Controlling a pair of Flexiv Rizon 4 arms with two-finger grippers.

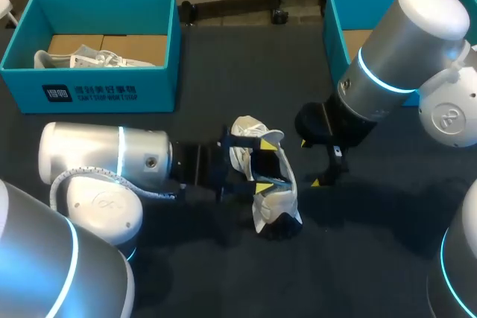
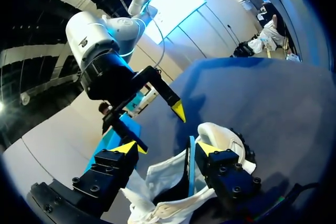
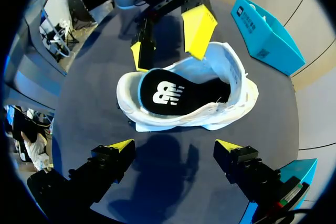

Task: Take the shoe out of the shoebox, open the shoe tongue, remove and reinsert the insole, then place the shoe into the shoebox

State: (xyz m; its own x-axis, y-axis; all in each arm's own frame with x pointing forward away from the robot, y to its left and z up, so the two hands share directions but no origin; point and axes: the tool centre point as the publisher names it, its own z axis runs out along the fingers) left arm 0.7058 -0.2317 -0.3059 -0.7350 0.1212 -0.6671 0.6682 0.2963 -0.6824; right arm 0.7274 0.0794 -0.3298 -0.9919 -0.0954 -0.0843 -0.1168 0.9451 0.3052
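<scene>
White shoe (image 1: 272, 199) mid-table, black insole (image 3: 163, 95) only partly inside. Left gripper (image 1: 263, 164) at its collar, grip impossible to judge; right gripper (image 3: 176, 148) spread wide, empty, just beside. Likely to drag or tip if insole pulled without firm hold. Inside teal left shoebox (image 1: 104, 5): second white shoe (image 1: 82, 57). Inside right shoebox (image 1: 339, 27): bare cardboard, rest hidden

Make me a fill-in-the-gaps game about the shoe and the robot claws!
The middle shoe is mostly ____. Its insole is ____. The right claw is ____. Another shoe lies ____ the left box.
Missing words: white, black, open, inside.
</scene>
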